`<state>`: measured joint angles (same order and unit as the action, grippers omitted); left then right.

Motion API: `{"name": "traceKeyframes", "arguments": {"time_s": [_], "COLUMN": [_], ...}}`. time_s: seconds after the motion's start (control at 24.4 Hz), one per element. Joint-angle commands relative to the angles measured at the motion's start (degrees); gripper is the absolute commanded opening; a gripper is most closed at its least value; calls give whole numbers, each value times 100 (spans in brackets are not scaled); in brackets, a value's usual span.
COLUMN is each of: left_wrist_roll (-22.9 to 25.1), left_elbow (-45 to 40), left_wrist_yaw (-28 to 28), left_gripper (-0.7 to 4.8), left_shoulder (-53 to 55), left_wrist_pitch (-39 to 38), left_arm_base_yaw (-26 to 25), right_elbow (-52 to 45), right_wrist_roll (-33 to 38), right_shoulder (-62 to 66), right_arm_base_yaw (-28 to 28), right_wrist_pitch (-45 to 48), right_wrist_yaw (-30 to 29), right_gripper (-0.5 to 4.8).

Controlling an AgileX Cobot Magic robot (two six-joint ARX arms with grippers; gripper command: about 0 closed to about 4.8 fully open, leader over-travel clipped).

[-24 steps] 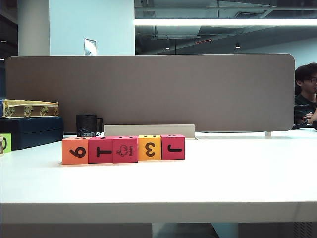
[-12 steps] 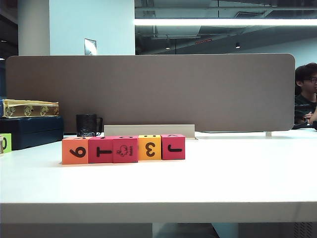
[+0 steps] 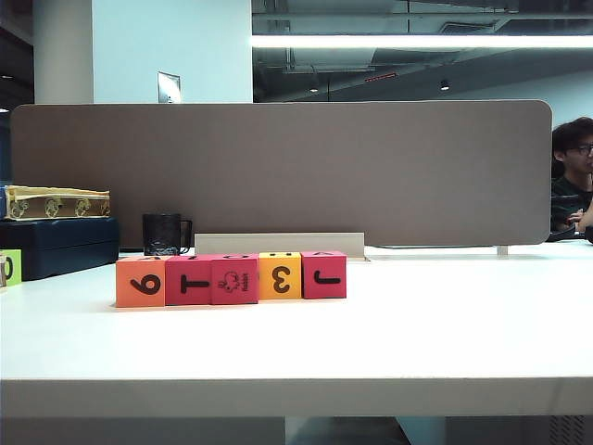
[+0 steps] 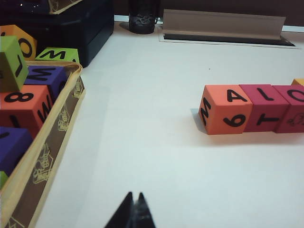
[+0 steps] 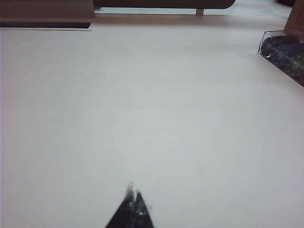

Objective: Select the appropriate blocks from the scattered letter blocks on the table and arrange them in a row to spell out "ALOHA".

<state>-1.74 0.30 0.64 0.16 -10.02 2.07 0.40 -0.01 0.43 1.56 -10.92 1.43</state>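
Note:
Several letter blocks stand side by side in a row on the white table point(image 3: 389, 343): orange point(image 3: 140, 282), pink-red point(image 3: 188, 279), pink-red point(image 3: 234, 279), yellow point(image 3: 280, 275) and pink-red point(image 3: 323, 274). In the left wrist view the orange block point(image 4: 225, 109) shows A on top, the pink-red one beside it point(image 4: 263, 107) L, the one after point(image 4: 292, 108) is cut off. My left gripper point(image 4: 134, 195) is shut and empty, well short of the row. My right gripper point(image 5: 133, 192) is shut and empty over bare table. Neither gripper shows in the exterior view.
A tan-rimmed tray point(image 4: 52, 137) of spare blocks lies to the left beside a dark blue box point(image 3: 57, 243), with a light-green cube point(image 3: 9, 267) at the table's left edge. A black mug point(image 3: 163, 234) and a grey divider point(image 3: 278, 171) stand behind. A clear container point(image 5: 285, 52) sits far right.

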Motion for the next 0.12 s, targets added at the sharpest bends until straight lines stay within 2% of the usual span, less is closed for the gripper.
{"name": "traceKeyframes", "arguments": {"time_s": [0.04, 0.12], "left_wrist_roll": [22, 22], "left_elbow": [4, 4], "left_wrist_yaw": [2, 2], "left_gripper": [-5, -6], "left_shoulder": [0, 0], "left_wrist_pitch": [-61, -61], "left_arm_base_yaw": [-11, -11], "right_elbow": [-33, -33], "right_wrist_roll": [2, 2], "right_shoulder": [-55, -55], "right_arm_base_yaw": [4, 4], "right_wrist_pitch": [46, 46], "right_wrist_yaw": [-9, -9], "right_gripper": [-1, -1]}}
